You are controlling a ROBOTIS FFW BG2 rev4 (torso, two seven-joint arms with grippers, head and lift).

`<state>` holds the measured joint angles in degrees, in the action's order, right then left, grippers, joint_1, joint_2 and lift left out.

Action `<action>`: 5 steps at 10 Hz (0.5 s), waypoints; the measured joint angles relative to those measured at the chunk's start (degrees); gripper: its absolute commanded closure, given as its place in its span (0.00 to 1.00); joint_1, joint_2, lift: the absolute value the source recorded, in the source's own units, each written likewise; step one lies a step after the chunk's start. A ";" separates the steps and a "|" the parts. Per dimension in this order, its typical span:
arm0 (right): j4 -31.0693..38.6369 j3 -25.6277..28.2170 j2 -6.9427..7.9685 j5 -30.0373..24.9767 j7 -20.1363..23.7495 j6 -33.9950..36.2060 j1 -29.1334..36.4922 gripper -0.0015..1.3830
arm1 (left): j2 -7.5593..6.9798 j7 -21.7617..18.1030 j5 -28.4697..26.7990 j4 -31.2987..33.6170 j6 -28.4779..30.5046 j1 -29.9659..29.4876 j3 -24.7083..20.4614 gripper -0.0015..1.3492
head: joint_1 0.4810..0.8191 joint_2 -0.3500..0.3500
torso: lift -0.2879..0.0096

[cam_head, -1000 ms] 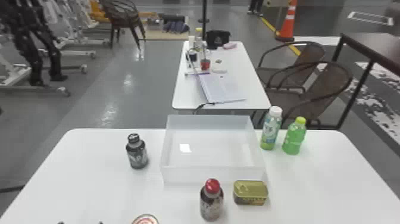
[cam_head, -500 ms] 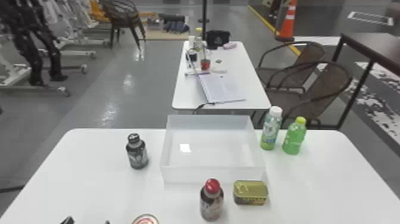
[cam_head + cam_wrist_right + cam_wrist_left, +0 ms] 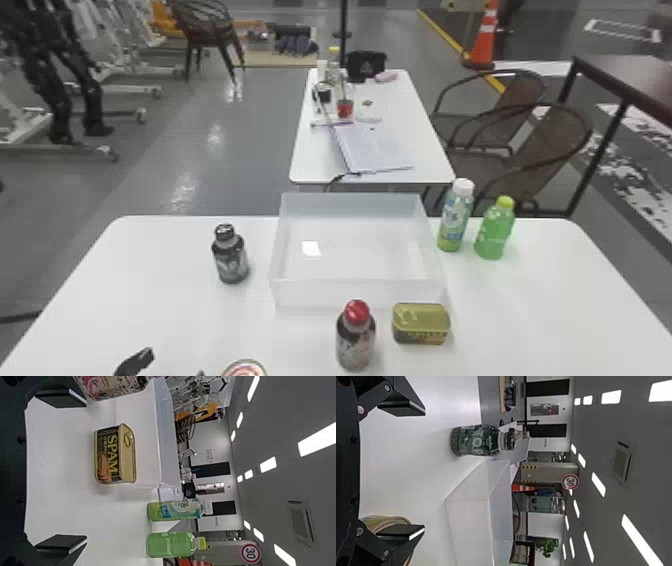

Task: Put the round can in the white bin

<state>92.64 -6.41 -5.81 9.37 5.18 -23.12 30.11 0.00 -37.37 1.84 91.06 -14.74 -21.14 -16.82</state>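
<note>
The round can [image 3: 244, 369] had a pale top with red rings inside a metal rim, and in the left wrist view its side showed golden yellow. It stood upright on the white table [image 3: 150, 300], cut off by the bottom edge of the head view, outside the white bin [image 3: 360, 292] and nearer the robot than the bin was.

The bin stood at the middle of the table's far side, its near wall facing the robot, its rim raised all round and a bright patch of light on its floor. A strip of bare table ran between the can and that near wall. To the can's right stood the red-capped bottle [image 3: 356, 340], close in front of the bin, with the gold-lidded tin [image 3: 421, 327] just right of the bottle. The dark-capped bottle [image 3: 232, 260] stood left of the bin, a gap between them. Right of the bin, toward the far edge, were the white-capped bottle [image 3: 456, 215] and the lime-capped bottle [image 3: 495, 232], side by side.

The left gripper [image 3: 172, 365] was low in the head view, left of the can, its fingers spread wide with tabletop between them. In the left wrist view the can was partly hidden behind one finger; whether the two touched could not be told. The right gripper [image 3: 85, 471] also had its fingers wide apart, with the tin out beyond them
</note>
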 measured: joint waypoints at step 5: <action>-0.81 -0.01 0.03 0.06 0.00 -1.32 -1.40 0.07 | -2.52 -7.77 -1.48 -0.09 8.07 1.80 1.79 0.19 | 0.20 0.50 | 0.63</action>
<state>91.83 -6.41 -5.78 9.43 5.18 -24.43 28.71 -2.52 -45.14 0.36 90.96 -6.67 -19.34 -15.03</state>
